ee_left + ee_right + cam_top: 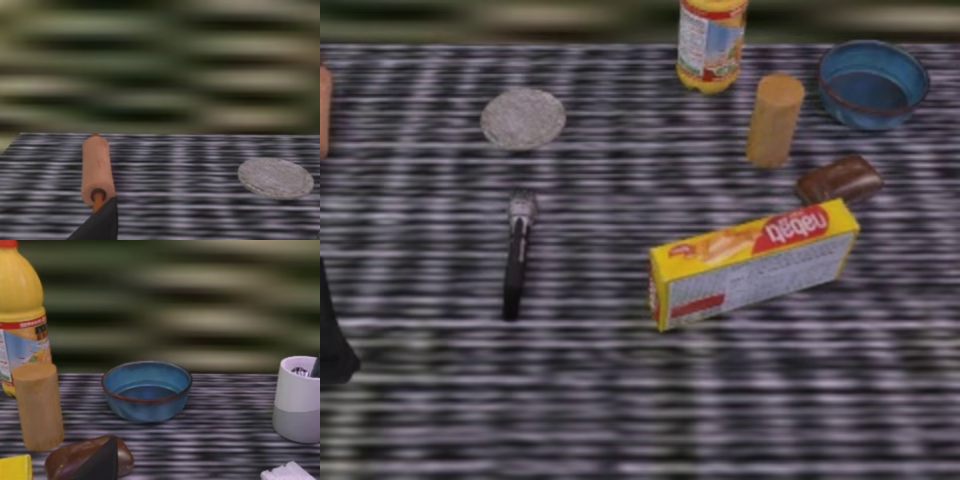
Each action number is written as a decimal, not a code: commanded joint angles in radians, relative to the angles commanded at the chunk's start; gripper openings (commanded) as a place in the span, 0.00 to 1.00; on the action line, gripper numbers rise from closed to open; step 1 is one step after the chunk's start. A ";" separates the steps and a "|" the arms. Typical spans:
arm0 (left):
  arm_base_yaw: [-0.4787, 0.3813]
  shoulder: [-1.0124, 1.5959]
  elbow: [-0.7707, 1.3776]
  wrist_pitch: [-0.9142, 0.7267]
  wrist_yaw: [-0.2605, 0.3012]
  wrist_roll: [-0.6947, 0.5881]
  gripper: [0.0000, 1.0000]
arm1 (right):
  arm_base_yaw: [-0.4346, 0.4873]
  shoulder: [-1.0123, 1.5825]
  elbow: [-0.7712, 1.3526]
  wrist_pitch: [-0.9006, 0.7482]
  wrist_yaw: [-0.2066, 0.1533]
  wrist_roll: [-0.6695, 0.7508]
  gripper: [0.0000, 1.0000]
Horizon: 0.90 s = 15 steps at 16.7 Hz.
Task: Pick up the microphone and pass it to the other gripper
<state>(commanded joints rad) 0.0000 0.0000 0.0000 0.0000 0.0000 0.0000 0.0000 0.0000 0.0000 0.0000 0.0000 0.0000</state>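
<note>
Black-and-white woven stripes cover the surface (pixel 620 400) in the top view. On it the microphone (pixel 516 256) lies flat on the left half, its silver mesh head pointing away toward a round grey disc (pixel 523 119), its black handle trailing back; nothing touches it. To its right lies a yellow cracker box (pixel 752 262), with a brown rounded object (pixel 839 181) just beyond it, then a tan cylinder (pixel 775 120) standing upright, a blue bowl (pixel 872 84) and a juice bottle (pixel 711 42) at the far edge. At the left border a dark part of the left arm (pixel 334 335) intrudes, low and well apart from the microphone; whether its end effector is wide or narrow I cannot tell. The right arm does not appear.

From the left wrist, a black fingertip (pixel 100 222) juts up in front of a wooden rolling pin (pixel 96 168), the disc (pixel 275 178) off to the side.

From the right wrist, a dark fingertip (pixel 102 462) overlaps the brown object (pixel 67 462); behind stand the cylinder (pixel 38 406), bottle (pixel 21 315), bowl (pixel 146 389) and a white-and-grey cup (pixel 299 399). The spread of that end effector cannot be told either.
</note>
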 joint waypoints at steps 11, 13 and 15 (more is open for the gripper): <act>-0.102 0.464 0.385 -0.256 0.008 -0.090 1.00 | 0.000 0.000 0.000 0.000 0.000 0.000 1.00; -0.134 0.659 0.531 -0.353 0.003 -0.122 1.00 | 0.000 0.000 0.000 0.000 0.000 0.000 1.00; -0.168 0.869 0.686 -0.456 -0.003 -0.156 1.00 | 0.000 0.000 0.000 0.000 0.000 0.000 1.00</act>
<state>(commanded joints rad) -0.1681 0.8686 0.6857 -0.4558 -0.0033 -0.1556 0.0000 0.0000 0.0000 0.0000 0.0000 0.0000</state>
